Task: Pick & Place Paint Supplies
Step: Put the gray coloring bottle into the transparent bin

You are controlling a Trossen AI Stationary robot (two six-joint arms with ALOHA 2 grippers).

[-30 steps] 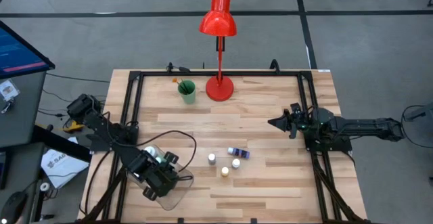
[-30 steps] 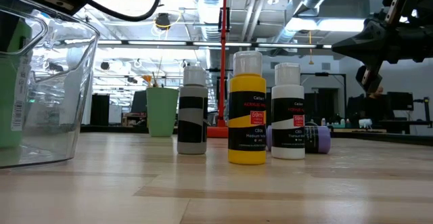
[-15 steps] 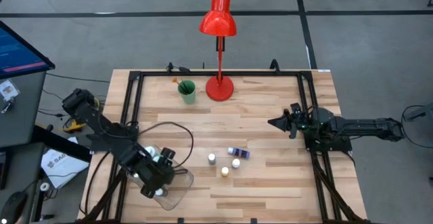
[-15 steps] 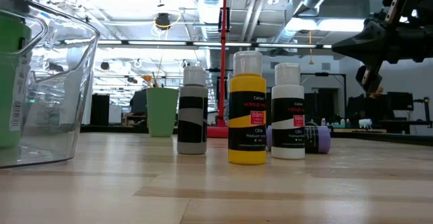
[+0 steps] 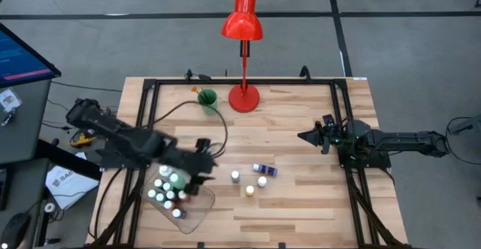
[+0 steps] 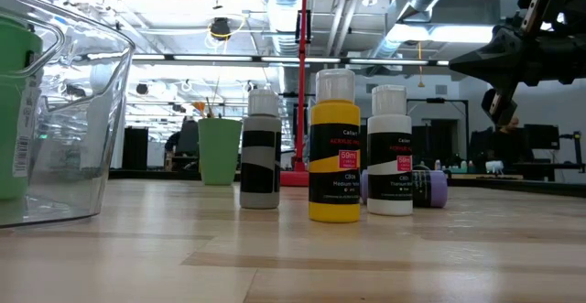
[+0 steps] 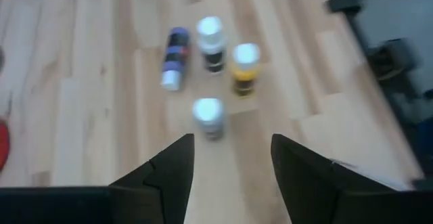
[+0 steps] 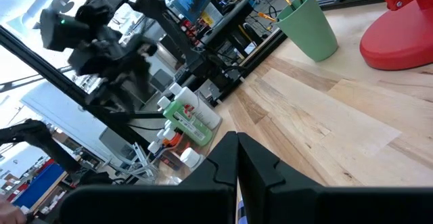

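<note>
Three small paint bottles stand on their bases at mid-table: a grey-banded one, a yellow one and a white one. A purple bottle lies on its side beside them. My left gripper hangs open above the table, short of the grey-banded bottle, with nothing between its fingers. In the high view it sits between the clear tray and the loose bottles. Several bottles, one of them a larger green one, stand in the tray. My right gripper waits shut at the table's right.
A green cup with brushes and a red desk lamp stand at the far edge. A black frame borders the tabletop. Bare wood lies between the loose bottles and my right arm.
My left gripper has risen from over the clear tray and swung toward the table's right and far side, toward the loose bottles. The bottles in the tray, covered by the gripper before, now show from above. The loose bottles have kept their places.
</note>
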